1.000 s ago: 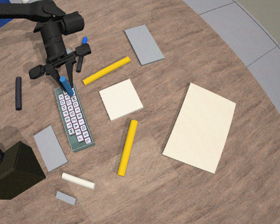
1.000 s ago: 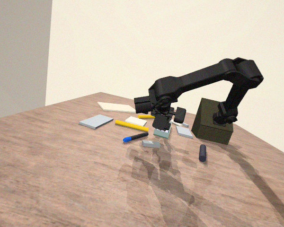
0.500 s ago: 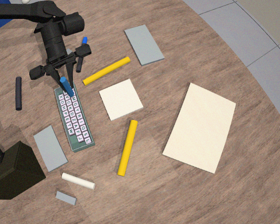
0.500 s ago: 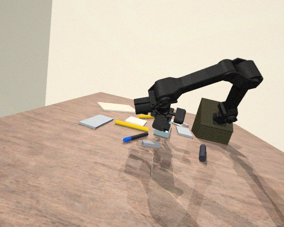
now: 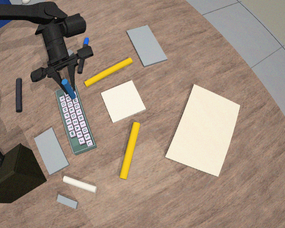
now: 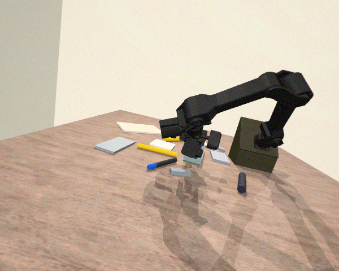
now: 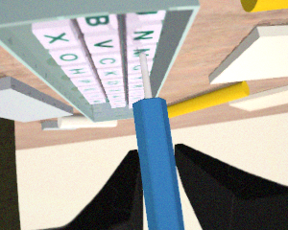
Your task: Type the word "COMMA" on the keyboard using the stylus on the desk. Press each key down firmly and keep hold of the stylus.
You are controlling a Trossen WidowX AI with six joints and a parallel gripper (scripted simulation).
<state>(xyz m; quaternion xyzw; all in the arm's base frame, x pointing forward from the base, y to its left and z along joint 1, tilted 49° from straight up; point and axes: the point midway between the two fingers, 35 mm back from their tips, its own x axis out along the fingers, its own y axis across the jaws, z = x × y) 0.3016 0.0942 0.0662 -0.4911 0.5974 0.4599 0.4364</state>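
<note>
The teal keyboard [image 5: 82, 148] [image 6: 192, 161] [image 7: 110, 6] has three rows of pale keys with green letters. My gripper [image 5: 69, 91] [image 7: 156, 154] is shut on the blue stylus [image 5: 67, 86] [image 7: 159, 182], above the keyboard's end with the X, V and N keys. The stylus leans, and its thin grey tip [image 7: 146, 79] points at the M key [image 5: 75, 100] [image 7: 133, 54], overlapping its letter in the wrist view. Whether the tip touches the key or the key is down, I cannot tell. In the exterior view the fingers and stylus are hidden behind the gripper's body.
Yellow rods [image 5: 108, 72] [image 5: 129, 149] and a white square pad [image 5: 123, 100] lie beside the keyboard. A blue-tipped black pen [image 5: 86, 41] [image 6: 161, 164] lies near the gripper. A dark rod [image 5: 18, 95] [image 6: 242, 182] and a grey slab [image 5: 51, 151] lie on the other side.
</note>
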